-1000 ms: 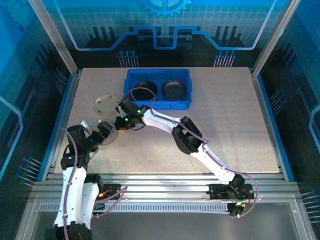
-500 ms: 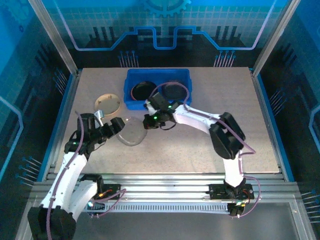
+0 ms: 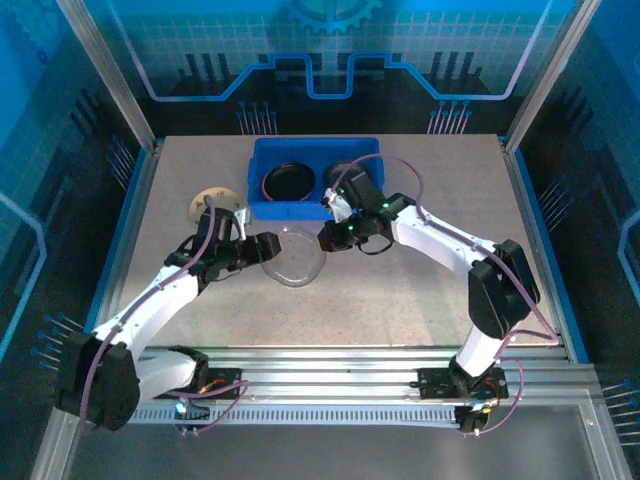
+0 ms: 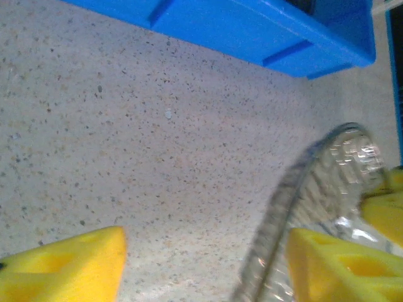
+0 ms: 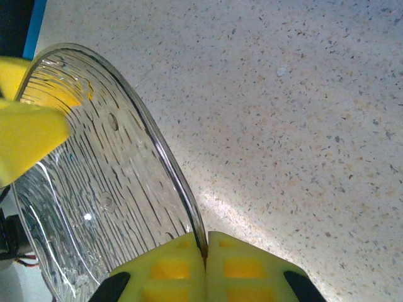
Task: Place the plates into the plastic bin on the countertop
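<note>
A clear ribbed plate [image 3: 296, 263] hangs tilted just above the countertop [image 3: 430, 270], in front of the blue plastic bin [image 3: 266, 210]. My right gripper [image 5: 205, 246] is shut on the rim of this clear plate [image 5: 94, 189]. My left gripper [image 4: 204, 251] stands open on the plate's other side, and the plate's rim [image 4: 315, 182] runs between its fingers, close to the right finger [image 4: 340, 264]. In the top view the left gripper [image 3: 266, 248] and right gripper [image 3: 330, 240] flank the plate. A black plate [image 3: 288, 182] lies in the bin; my right arm partly covers a second dark one [image 3: 341, 171].
A cream plate [image 3: 208, 200] lies on the countertop left of the bin, partly under my left arm. The bin's wall [image 4: 252, 31] runs across the far side of the left wrist view. A metal frame [image 3: 135, 215] borders the countertop.
Both grippers and the clear plate have moved right, from the left of the counter to just in front of the bin. My left arm has stretched out further; my right arm has folded back.
</note>
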